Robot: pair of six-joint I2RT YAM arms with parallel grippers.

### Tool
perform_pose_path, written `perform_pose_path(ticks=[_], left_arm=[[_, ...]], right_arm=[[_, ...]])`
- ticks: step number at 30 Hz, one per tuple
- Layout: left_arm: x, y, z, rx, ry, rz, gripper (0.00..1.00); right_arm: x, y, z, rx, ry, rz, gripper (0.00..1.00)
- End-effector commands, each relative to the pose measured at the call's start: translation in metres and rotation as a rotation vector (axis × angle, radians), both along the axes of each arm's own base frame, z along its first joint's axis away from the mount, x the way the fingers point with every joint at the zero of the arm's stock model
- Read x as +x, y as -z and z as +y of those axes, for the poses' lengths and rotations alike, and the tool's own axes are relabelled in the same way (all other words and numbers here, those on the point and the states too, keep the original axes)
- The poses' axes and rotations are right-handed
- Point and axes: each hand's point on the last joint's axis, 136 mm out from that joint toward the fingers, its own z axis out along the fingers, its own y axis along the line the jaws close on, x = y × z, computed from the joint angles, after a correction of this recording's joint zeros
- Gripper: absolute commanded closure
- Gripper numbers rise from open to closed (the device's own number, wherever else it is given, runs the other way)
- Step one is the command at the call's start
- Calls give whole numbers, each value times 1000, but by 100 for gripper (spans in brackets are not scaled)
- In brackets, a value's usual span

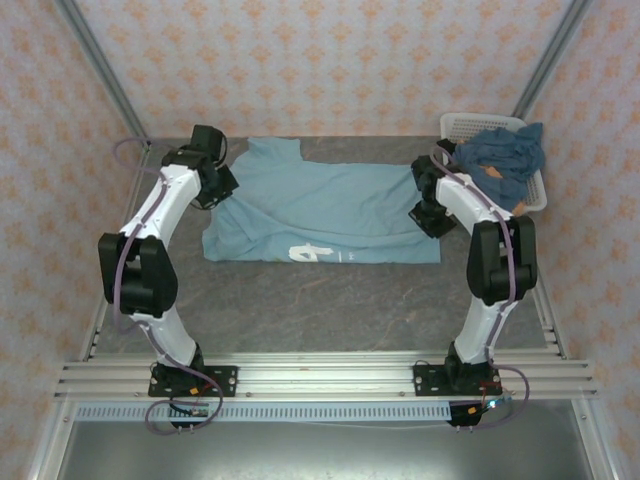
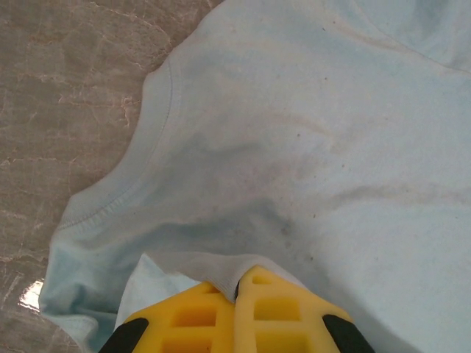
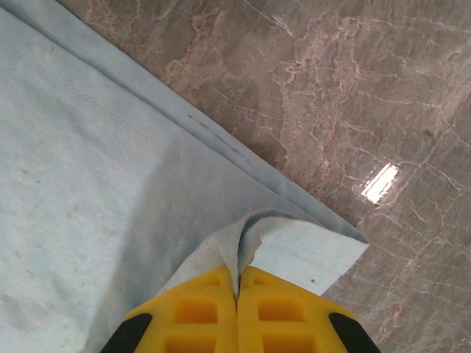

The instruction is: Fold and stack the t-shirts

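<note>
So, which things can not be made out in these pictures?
- Top view: the white print on the light sky-blue cloth t-shirt is too small to read.
- Same view: the crumpled slate-blue shirt covers most of the orange-tan shirt in the white plastic lattice basket; anything beneath is hidden.
- Wrist views: the bottom edge cuts off the left gripper and right gripper, both shut on the t-shirt.

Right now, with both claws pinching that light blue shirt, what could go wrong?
1. The left gripper and right gripper each hold just a small pinch at the edge of the shirt; it may slip out when pulled.
2. By the right gripper the hem lies in two layers; if one alone is caught, the fold could go crooked.
3. The right arm stands close to the basket and might bump it.
</note>
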Motion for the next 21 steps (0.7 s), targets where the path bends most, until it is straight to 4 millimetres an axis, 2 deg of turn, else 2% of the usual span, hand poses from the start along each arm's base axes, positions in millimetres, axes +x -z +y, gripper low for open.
perform_pose_path(ticks=[1, 11, 15, 16, 21], left_arm=[[5, 0, 6, 59, 19, 19, 100], [21, 6, 12, 88, 23, 34, 100], [31, -3, 11, 73, 26, 3, 100], [34, 6, 10, 70, 29, 25, 100], [41, 15, 9, 80, 62, 49, 100]], right_arm=[[5, -3, -11, -55, -6, 10, 100], [15, -4, -12, -72, -12, 14, 100], [16, -3, -13, -83, -10, 23, 100], [17, -2, -13, -84, -9, 24, 100], [22, 3, -12, -82, -9, 26, 100]])
